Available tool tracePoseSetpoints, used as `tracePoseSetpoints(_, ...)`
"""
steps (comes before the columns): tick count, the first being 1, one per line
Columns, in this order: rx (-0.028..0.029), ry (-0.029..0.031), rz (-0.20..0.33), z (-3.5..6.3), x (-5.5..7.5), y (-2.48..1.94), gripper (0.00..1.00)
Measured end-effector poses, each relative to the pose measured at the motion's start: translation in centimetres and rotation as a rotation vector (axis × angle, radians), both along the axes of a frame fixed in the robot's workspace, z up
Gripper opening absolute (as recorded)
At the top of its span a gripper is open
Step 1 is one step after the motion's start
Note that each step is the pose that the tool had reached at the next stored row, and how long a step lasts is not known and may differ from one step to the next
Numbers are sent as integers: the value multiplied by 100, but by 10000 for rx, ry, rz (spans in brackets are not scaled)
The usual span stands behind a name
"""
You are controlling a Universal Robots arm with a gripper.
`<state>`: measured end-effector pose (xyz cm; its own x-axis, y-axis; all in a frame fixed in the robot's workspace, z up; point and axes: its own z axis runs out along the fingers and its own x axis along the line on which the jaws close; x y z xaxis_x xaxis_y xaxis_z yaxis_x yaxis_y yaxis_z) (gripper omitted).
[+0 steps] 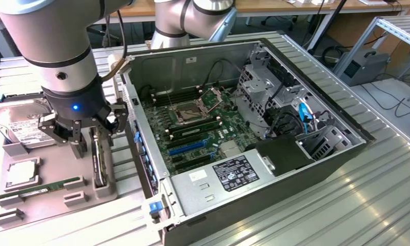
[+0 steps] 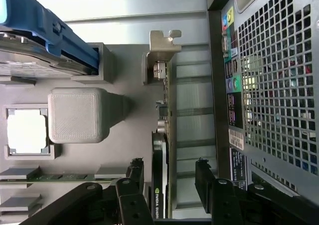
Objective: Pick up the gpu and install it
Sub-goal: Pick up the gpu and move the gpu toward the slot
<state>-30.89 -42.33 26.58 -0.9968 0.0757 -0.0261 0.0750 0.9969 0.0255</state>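
Observation:
The gpu stands on edge in a slot of the grey holder tray, at the exterior view's left beside the open computer case. In the wrist view the gpu is a thin dark card with its silvery end bracket at the far end. My gripper hangs right over the card. It is open, with one black finger on each side of the card's black cooler end. I see a gap between the fingers and the card.
On the tray lie a silver hard drive, a processor and a green memory stick. The case's perforated rear panel is close beside the gpu. The motherboard lies exposed inside the case.

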Motion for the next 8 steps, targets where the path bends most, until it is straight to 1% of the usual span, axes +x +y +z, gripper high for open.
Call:
tracePoseSetpoints(3,-13,0,-1,-21,-1,41,54)
tracePoseSetpoints(5,-30,-1,-2,-39,-6,76,54)
tracePoseSetpoints(8,-44,2,-1,-60,-34,88,54)
